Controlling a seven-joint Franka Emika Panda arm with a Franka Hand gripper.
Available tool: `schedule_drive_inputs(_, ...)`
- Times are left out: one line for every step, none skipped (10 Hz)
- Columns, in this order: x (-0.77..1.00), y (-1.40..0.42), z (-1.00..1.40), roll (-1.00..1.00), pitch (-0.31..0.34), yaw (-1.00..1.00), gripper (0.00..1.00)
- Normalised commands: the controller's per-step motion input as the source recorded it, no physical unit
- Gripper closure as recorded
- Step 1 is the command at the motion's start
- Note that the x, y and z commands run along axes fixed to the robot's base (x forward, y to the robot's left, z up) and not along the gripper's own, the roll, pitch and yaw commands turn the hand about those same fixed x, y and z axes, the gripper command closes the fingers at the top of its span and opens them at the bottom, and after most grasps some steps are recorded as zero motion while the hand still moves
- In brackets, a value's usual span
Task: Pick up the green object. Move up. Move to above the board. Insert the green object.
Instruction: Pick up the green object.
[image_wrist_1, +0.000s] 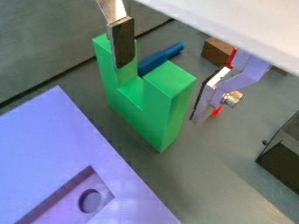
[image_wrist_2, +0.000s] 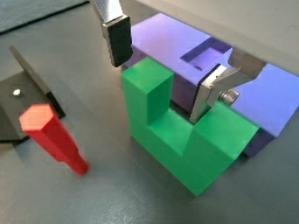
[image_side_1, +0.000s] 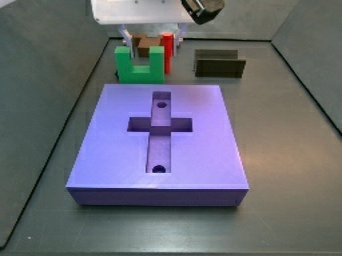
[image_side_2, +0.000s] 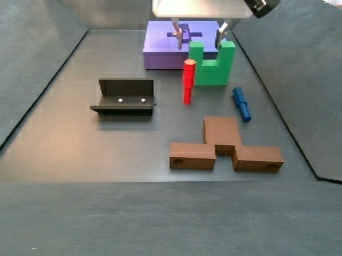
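The green object (image_wrist_1: 146, 96) stands upright on the floor, prongs up, right beside the board (image_wrist_1: 59, 149). It also shows in a wrist view (image_wrist_2: 176, 131) and in both side views (image_side_1: 138, 66) (image_side_2: 211, 62). My gripper (image_wrist_1: 170, 74) is open and lowered over it, one finger (image_wrist_1: 121, 39) in line with the gap between the prongs, the other finger (image_wrist_1: 222, 92) standing off the far side. The fingers straddle a prong in the other wrist view too (image_wrist_2: 165, 72). The board (image_side_1: 201, 120) is a lavender slab with a cross recess and two holes.
A red peg (image_wrist_2: 52, 136) stands next to the green object, with the fixture (image_side_2: 123, 97) beyond it. A blue peg (image_side_2: 241, 102) lies behind the piece. Brown blocks (image_side_2: 221, 148) lie further off. The black angle-bracket fixture (image_side_1: 219, 63) sits beside the green object.
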Motion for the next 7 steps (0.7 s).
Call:
schedule_drive_inputs(0.01, 0.15, -0.2, 0.04, 0.0, 0.03, 0.0)
schedule_drive_inputs(0.0, 0.09, -0.21, 0.04, 0.0, 0.03, 0.0)
schedule_drive_inputs(0.0, 0.02, -0.17, 0.02, 0.0, 0.0, 0.0)
schedule_drive_inputs(0.06, 0.0, -0.13, 0.04, 0.0, 0.0, 0.0)
schedule_drive_inputs(0.21, -0.08, -0.11, 0.06, 0.024, 0.0, 0.0)
schedule_drive_inputs(0.35, -0.05, -0.08, 0.06, 0.106, 0.0, 0.0)
schedule_drive_inputs(0.32, 0.0, -0.07, 0.06, 0.134, -0.03, 0.0)
